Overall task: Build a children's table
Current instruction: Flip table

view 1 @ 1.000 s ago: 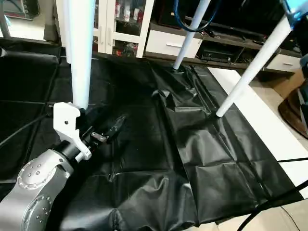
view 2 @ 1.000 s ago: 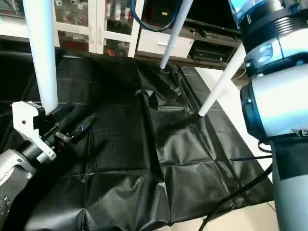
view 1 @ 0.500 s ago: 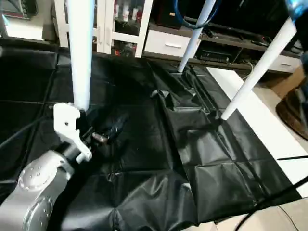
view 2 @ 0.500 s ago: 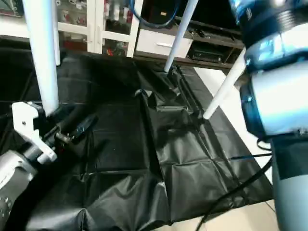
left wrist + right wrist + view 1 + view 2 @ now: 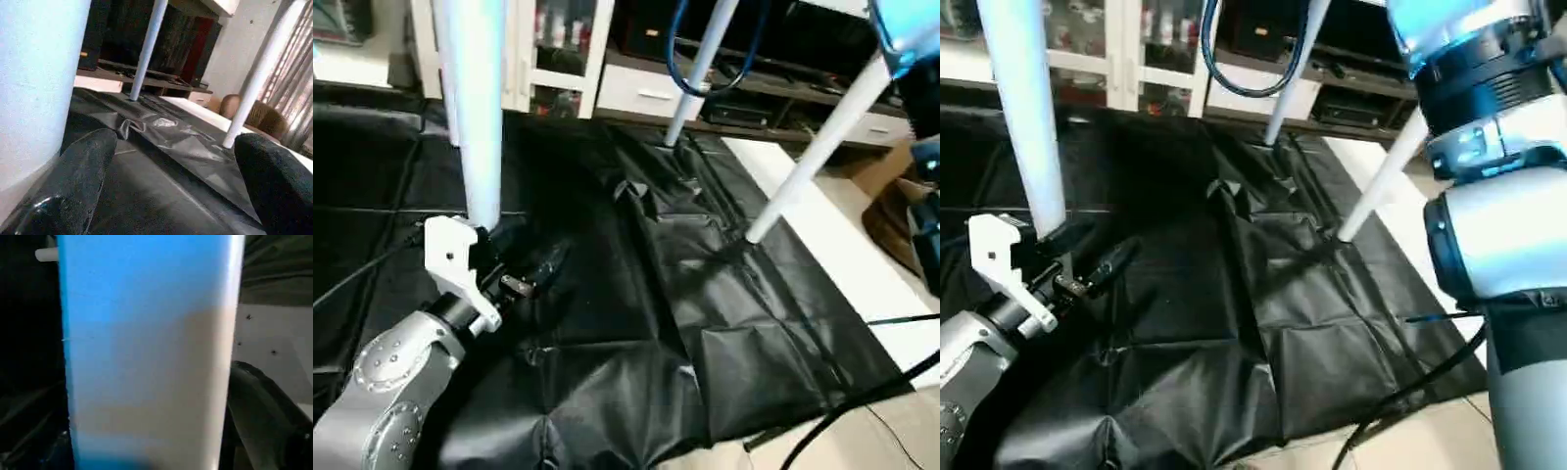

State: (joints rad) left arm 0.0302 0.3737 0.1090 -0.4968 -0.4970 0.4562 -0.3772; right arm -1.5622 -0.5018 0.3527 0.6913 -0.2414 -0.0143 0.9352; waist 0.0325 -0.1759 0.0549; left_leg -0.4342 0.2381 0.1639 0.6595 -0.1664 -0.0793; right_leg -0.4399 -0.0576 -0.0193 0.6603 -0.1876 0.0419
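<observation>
— Black sheeting (image 5: 636, 294) covers the floor. Table legs?
— Four white legs (image 5: 475, 108) stand on it; left gripper (image 5: 530, 277) wide beside the nearest. Right gripper: cannot tell

Black sheet (image 5: 636, 323) spread over the floor (image 5: 891, 441), four white legs (image 5: 475, 108) standing on it

The sheet is creased and glossy, a raised fold running from the far side toward the near edge, and it bunches up into a small peak near the middle; the nearest leg plants on the left part, a second leg (image 5: 700, 69) touches down at the far edge, a third leg (image 5: 818, 152) slants in and lands on the right part, close to a white flat board (image 5: 862, 264) lying along the sheet's right edge, while bare pale floor shows at the near right corner
</observation>
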